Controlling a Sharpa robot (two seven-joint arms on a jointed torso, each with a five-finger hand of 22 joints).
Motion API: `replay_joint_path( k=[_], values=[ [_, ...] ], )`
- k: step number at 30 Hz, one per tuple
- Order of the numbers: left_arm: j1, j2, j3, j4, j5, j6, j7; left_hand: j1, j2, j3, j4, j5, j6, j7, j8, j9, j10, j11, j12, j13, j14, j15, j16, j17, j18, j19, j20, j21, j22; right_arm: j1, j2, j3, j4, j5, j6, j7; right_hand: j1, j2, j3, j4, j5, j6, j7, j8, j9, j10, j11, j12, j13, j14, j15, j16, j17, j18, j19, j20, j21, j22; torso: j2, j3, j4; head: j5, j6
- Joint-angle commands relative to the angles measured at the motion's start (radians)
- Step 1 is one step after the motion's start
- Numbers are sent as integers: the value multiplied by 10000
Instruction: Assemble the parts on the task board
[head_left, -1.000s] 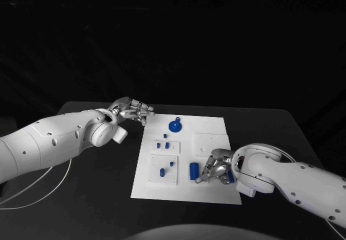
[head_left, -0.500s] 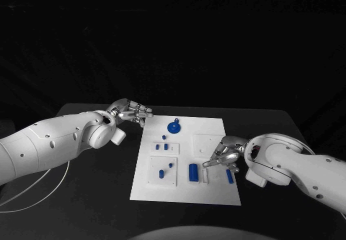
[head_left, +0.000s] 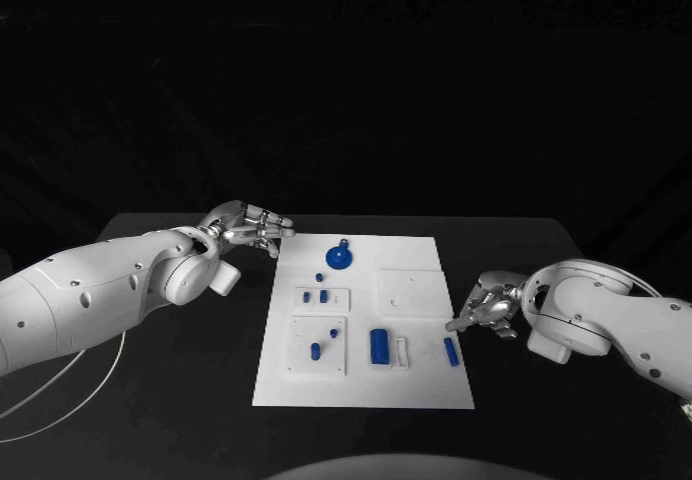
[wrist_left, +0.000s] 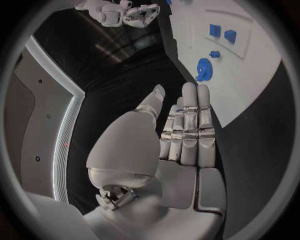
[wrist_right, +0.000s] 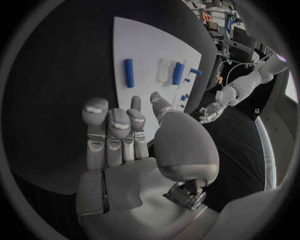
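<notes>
1. Right hand (head_left: 488, 310) at the right edge of the white board (head_left: 418, 390), over the black worktop (head_left: 577, 420); holding nothing, fingers (wrist_right: 109, 131) lying side by side, slightly bent, apart from the thumb.
2. Left hand (head_left: 248, 226) just beside the far left corner of the board, also empty; fingers (wrist_left: 190, 120) straight and close together, touching no part.
3. Loose blue bar (head_left: 451, 350) lying flat on the board, just beside the right fingertips and apart from them. Larger blue block (head_left: 381, 345) further in from those fingers, beside a small white piece (head_left: 402, 350).
4. Round blue wheel-like part (head_left: 339, 259) on the board near the left fingers, apart from them. Small blue pieces (head_left: 323, 296) on a raised white square, two more (head_left: 325, 343) on the square below, between the two hands.
5. Judged state of the task: several parts already seated, the loose bar probably next.
6. Possible trouble: bar flat and thin, so a shallow pinch likely to slide it across the smooth board or off its right edge onto the worktop.
7. Further risk: a reach past the bar could knock the larger block or the white piece beside it, since all three lie close together.
8. Risk on the left side: a low sweep of the fingers could push the wheel-like part out of place.
</notes>
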Motion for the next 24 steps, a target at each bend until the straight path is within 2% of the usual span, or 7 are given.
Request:
replay_joint_path(
  k=[1,4,7,8,10,15,24],
  values=[
    [-2,-11,6,33,5,-125,235,-35,103,2,54,-48,22,-72,-23,3,48,2,-11,15,28,-28,-36,3,-147,7,-82,33,-9,-151,-47,-4,46,-947,918,-379,-132,-61,4,139,-69,-107,27,-56,-19,-73,44,-92,-35,-29,-49,17,-19,-65,486,8,-64,824,-3,-1,-17,-79,-8],
    [-2,-15,6,27,15,-109,221,-55,87,1,73,-53,7,-75,-24,2,17,9,-15,15,39,-26,-38,7,-152,12,-85,33,-14,-318,-69,-4,139,-1308,1101,-476,-244,-95,16,377,-71,-363,116,-79,-218,-131,95,-248,-124,-40,-19,-33,-47,-50,477,30,-164,799,-1,5,-7,-109,14],
    [-3,1,6,10,16,-61,167,23,109,46,34,-44,17,-91,-23,2,-9,6,-20,13,32,-33,-45,7,-151,12,-91,34,-13,-454,-14,-9,170,-1545,1174,-523,-244,-121,179,648,-71,-625,235,-62,-849,-189,167,-451,-257,-37,37,-93,-78,-1,488,87,-257,775,7,3,13,-135,34],
    [-3,6,6,7,17,-46,151,30,112,53,29,-44,16,-87,-24,2,-17,9,-22,13,30,-32,-46,8,-151,12,-92,34,-12,-507,20,-11,168,-1622,1182,-534,-192,-154,202,727,-69,-506,242,-34,-1501,-167,175,-499,-310,-22,55,-127,-80,46,503,127,-305,767,9,3,24,-143,28],
    [-4,7,5,12,16,-22,130,21,107,62,30,-40,4,-81,-27,1,-46,18,-19,14,29,-27,-49,10,-153,9,-90,36,-7,-622,95,-16,161,-1737,1144,-550,-205,-154,195,686,-69,-445,241,-44,-1746,-184,171,-491,-299,-27,44,-142,-66,25,502,105,-324,783,14,5,38,-111,5],
    [-4,-17,5,20,15,-3,98,1,93,60,36,-41,14,-77,-22,3,-71,27,-19,13,31,-23,-48,14,-151,8,-87,37,-4,-823,264,-23,143,-1873,832,-570,-209,-172,211,677,-69,-346,212,-21,-1741,-158,157,-457,-284,-19,36,-135,-55,25,508,101,-311,782,27,8,36,-72,-50],
    [-4,-7,4,6,16,42,83,-16,94,62,46,-42,14,-77,-24,2,-82,29,-15,14,32,-20,-49,17,-149,6,-84,37,-2,-912,438,-34,135,-2045,376,-581,-221,-192,231,735,-69,-281,179,-30,-1555,-134,134,-421,-258,-12,15,-126,-20,10,516,78,-255,794,15,-6,29,-61,-103]
  ],
)
